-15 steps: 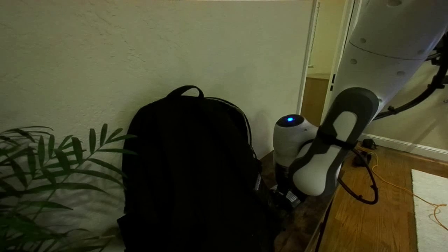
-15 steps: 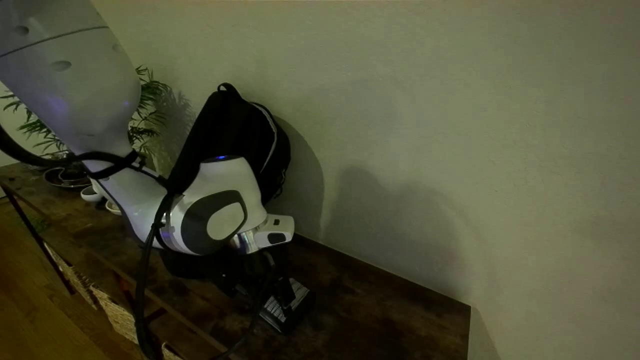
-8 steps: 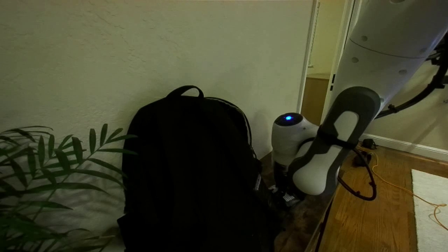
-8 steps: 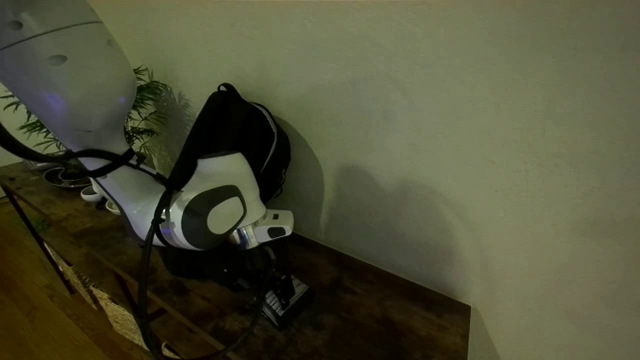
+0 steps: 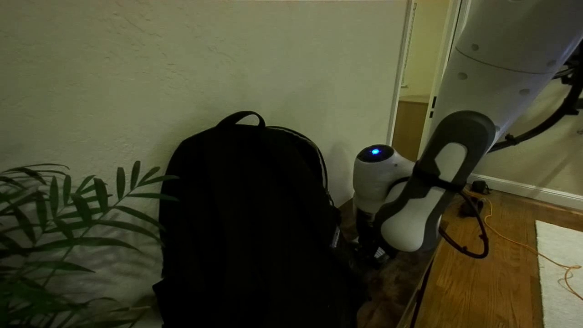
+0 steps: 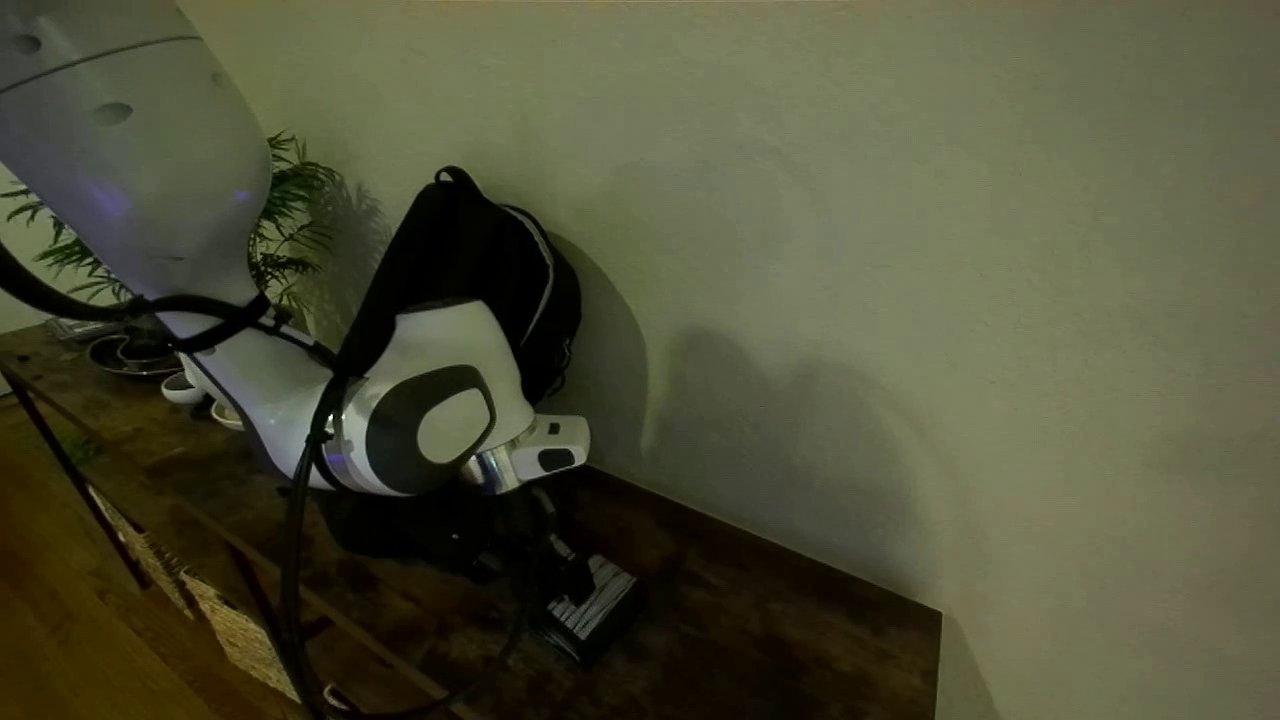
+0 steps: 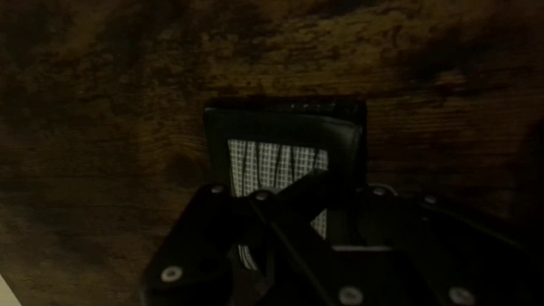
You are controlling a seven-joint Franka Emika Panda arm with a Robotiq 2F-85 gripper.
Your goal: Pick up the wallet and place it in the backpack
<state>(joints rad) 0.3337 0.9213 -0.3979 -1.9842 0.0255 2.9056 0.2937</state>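
Observation:
The wallet (image 7: 272, 163), black with a pale meshed face, lies under my gripper (image 7: 340, 182) in the wrist view. My jaws are drawn close together on its right-hand part, with one finger crossing the face and the other at the side edge. Its lower part is hidden by the gripper. In an exterior view the wallet (image 6: 603, 597) shows low over the table; whether it touches the wood cannot be told. The big black backpack (image 5: 255, 218) leans on the wall beside the arm, and the same backpack (image 6: 475, 265) stands behind the arm in an exterior view.
A leafy plant (image 5: 82, 216) stands on the far side of the backpack. Small white bowls (image 6: 182, 388) sit further along the dark wooden table (image 6: 790, 640). The wall (image 6: 800, 250) runs along its back edge. A black cable (image 6: 300, 560) hangs from the arm.
The jaws have come together from wide apart. The wallet has turned a little and, over the last half second, moved slightly right in an exterior view. The arm has moved only slightly; the backpack has not moved.

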